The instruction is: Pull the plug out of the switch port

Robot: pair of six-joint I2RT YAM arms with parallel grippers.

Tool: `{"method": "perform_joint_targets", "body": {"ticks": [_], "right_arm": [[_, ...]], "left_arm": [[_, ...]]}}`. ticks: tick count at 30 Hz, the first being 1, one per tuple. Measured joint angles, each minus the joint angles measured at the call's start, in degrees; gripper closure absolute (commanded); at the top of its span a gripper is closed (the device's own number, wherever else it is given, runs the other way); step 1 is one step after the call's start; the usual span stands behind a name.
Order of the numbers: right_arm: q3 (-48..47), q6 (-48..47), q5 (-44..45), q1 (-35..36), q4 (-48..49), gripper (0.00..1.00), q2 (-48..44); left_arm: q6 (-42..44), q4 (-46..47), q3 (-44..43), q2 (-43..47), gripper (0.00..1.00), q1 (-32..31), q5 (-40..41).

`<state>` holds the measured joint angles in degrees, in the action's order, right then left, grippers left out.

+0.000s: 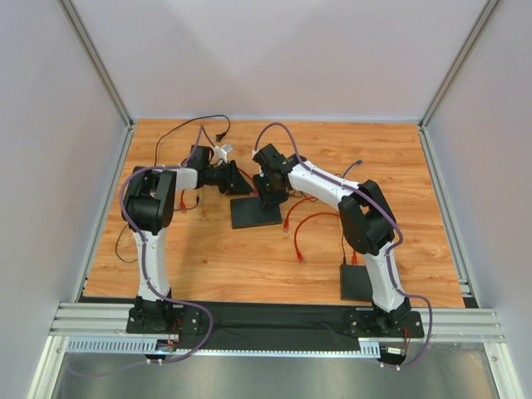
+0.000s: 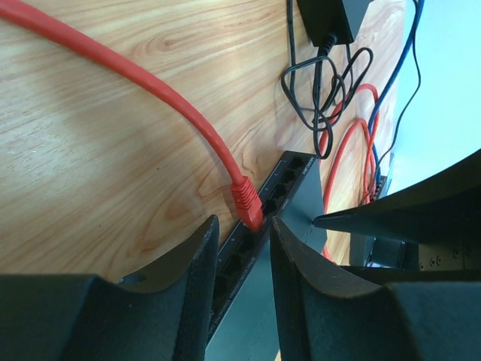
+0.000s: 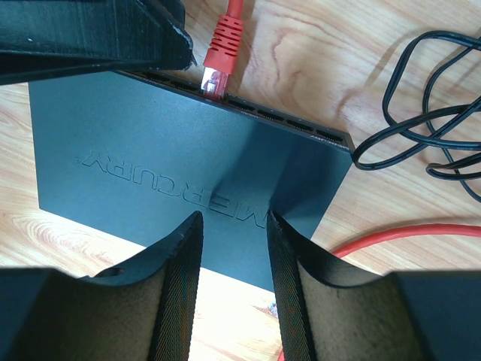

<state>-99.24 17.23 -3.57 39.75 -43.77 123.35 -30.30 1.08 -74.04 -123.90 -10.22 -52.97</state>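
Red plug [image 2: 246, 204] seated in a port of the black switch [image 3: 150, 143], just ahead of the left gripper [image 2: 244, 226], in line with the gap between its half-open, empty fingers, apparently lined up for a pinch. Right gripper [image 3: 234, 219] likewise half-open, holding nothing, poised over the switch's top, probably to steady it.

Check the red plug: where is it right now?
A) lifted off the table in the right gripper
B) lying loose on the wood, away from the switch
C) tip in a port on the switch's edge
C: the right wrist view shows the red plug with its clear tip in the port row along the edge of the black switch.
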Motion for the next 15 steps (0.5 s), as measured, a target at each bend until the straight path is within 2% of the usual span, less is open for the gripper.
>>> {"method": "perform_joint_targets", "body": {"ticks": [15], "right_arm": [[0.1,-0.2,-1.0,0.0,0.1,0.58,0.0]], "left_arm": [[-1.8,0.8,-0.8,-2.3,0.65,-2.0,-1.0]]}}
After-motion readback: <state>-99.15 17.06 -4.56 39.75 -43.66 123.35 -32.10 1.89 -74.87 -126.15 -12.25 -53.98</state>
